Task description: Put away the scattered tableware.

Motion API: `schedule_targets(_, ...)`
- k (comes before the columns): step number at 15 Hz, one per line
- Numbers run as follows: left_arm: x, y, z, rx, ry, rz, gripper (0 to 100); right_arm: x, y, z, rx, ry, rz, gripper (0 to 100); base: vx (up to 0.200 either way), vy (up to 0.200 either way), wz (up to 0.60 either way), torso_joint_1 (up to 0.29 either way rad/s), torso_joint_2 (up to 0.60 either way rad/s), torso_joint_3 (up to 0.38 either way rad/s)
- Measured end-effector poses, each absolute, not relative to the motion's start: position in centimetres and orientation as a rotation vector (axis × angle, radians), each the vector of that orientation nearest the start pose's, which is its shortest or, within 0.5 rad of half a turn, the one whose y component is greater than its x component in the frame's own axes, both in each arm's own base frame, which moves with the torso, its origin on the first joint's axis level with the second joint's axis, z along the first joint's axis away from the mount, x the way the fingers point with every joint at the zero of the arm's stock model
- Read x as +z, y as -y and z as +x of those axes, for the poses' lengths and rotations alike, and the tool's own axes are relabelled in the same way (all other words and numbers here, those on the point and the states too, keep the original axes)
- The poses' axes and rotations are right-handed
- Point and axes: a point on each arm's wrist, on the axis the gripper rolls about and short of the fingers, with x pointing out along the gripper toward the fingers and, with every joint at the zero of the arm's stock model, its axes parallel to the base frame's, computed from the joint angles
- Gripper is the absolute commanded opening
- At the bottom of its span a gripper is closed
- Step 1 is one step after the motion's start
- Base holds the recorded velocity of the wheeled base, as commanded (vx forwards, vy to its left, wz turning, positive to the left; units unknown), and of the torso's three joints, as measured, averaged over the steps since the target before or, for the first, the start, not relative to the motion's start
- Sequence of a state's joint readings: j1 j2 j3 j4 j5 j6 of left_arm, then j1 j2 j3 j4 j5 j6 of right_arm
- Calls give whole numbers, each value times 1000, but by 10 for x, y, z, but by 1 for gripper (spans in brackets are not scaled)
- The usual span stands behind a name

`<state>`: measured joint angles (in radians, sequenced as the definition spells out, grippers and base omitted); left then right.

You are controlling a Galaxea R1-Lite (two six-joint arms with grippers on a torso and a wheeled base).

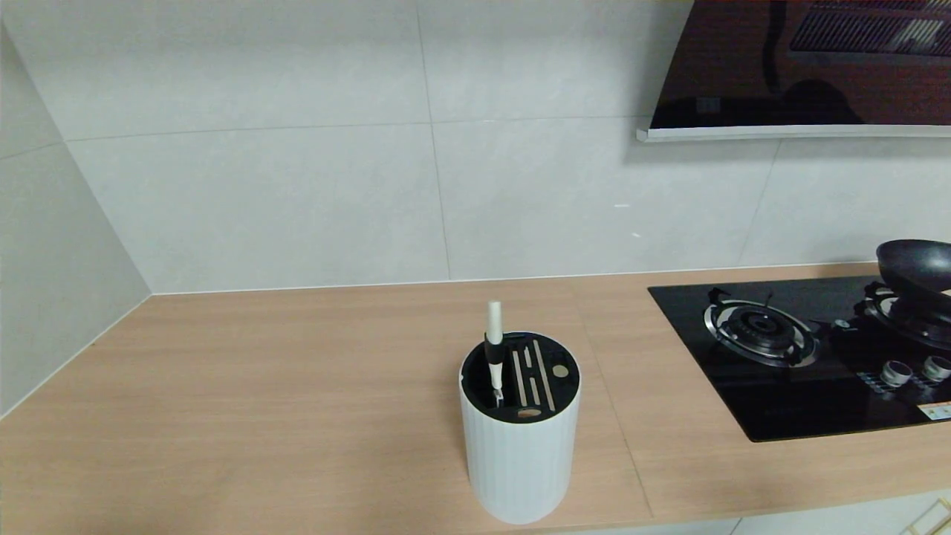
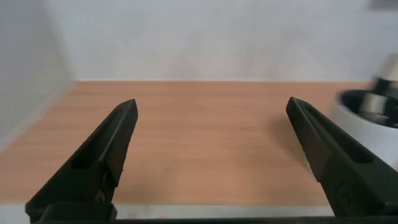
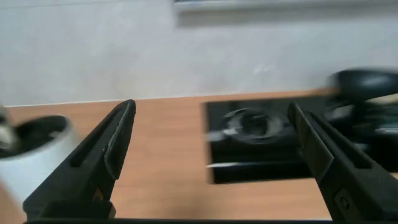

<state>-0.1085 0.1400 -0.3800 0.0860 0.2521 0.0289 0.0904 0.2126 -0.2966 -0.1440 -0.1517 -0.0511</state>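
Note:
A white ribbed cylindrical holder (image 1: 520,449) with a black slotted top stands near the front edge of the wooden counter (image 1: 297,386). One utensil with a white and black handle (image 1: 493,349) stands upright in a slot at the holder's left side. My left gripper (image 2: 211,109) is open above bare counter, with the holder (image 2: 370,121) off to one side. My right gripper (image 3: 211,109) is open too, with the holder (image 3: 31,152) on one side and the stove (image 3: 280,143) beyond.
A black gas stove (image 1: 810,357) with two burners and knobs fills the counter's right part. A dark pan (image 1: 917,267) sits on the far right burner. A range hood (image 1: 802,67) hangs above. Tiled walls close off the back and left.

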Motion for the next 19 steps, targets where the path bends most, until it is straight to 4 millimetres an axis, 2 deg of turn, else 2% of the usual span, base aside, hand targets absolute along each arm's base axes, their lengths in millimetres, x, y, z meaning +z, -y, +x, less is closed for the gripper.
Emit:
schedule_targets(2,165,-8,-51,200,181,28,100,160,5,-41,-137,259,-50,100,0,0,0,0,0,0)
schedule_targets(4,150,-6,-51,233,179,54,100,149,4,-45,-174,277,-32,100,0,0,0,0,0,0)
schedule_targets(8,97,-4,-29,198,92,73,100,92,4,-26,-156,88,-13,100,0,0,0,0,0,0)
schedule_targets(9,87,-4,-26,157,54,64,100,86,3,-25,-128,64,10,100,0,0,0,0,0,0)
schedule_targets(13,77,0,-23,-7,6,20,100,77,1,-23,-40,13,40,100,0,0,0,0,0,0)
schedule_targets(19,76,0,-23,-10,4,2,100,76,1,-23,-35,7,40,100,0,0,0,0,0,0)
